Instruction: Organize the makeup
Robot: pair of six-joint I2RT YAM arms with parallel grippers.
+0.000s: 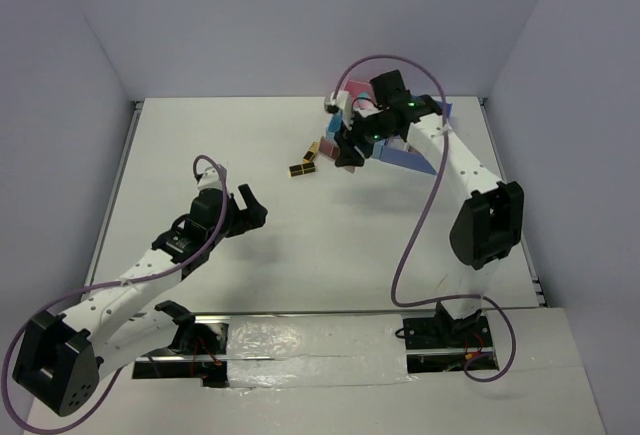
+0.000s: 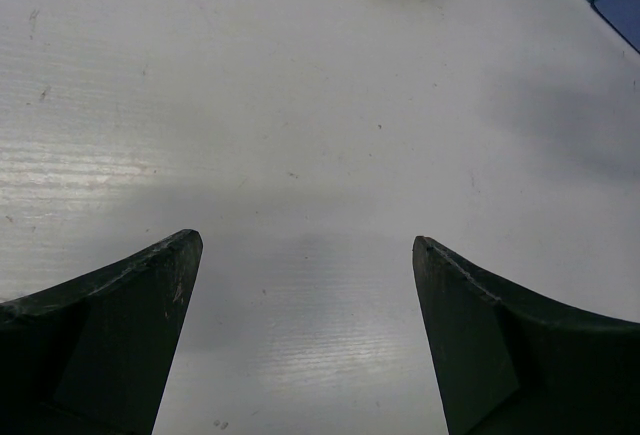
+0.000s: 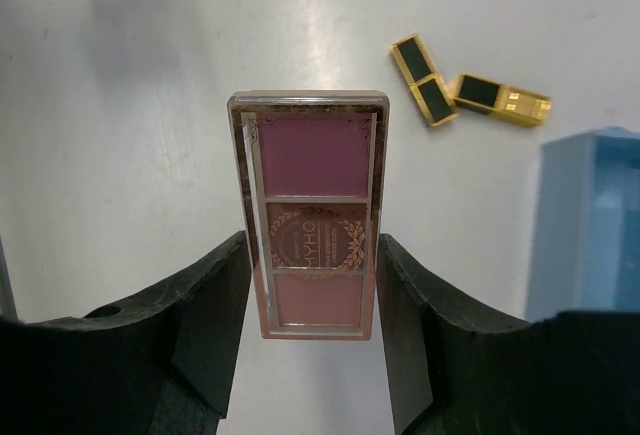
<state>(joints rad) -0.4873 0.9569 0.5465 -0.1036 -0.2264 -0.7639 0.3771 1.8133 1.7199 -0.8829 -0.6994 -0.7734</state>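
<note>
White table [image 1: 300, 255] between pale lilac walls, both arms bolted at the near edge.

At the left, over bare board: left gripper [image 1: 246, 207], spread wide, holding nothing, well apart from the work. Farther right and toward the far side: two black-and-gold lipsticks [image 1: 303, 168], loose on the surface, near each other, just left of the box. Then right gripper [image 3: 312, 250], clamped on the two long edges of a pink-and-brown palette [image 3: 312, 175], pinched at its lower half, face toward the wrist camera, seemingly clear of the table. Rightmost: pink-and-blue box [image 1: 412, 155], partly hidden behind the arm.

Probable step in hand: carrying the palette to a slot in the box; impossible to tell which slot.

- Hold the squeeze steady, with only narrow, smooth edges in the grip and a slip likely.
- Travel right without tilting, and pass above the box wall rather than against it.
- Line the long side up with the slot before lowering.
- Let go only once seated, not from above.
- Steer wide of the lipsticks to avoid scattering them.

Underneath: matte white board, faintly ribbed, with a soft patch of glare in the left wrist view. Along the near edge, shiny tape [image 1: 300, 340] between the arm mounts. Around: plain walls at left, far side and right.
</note>
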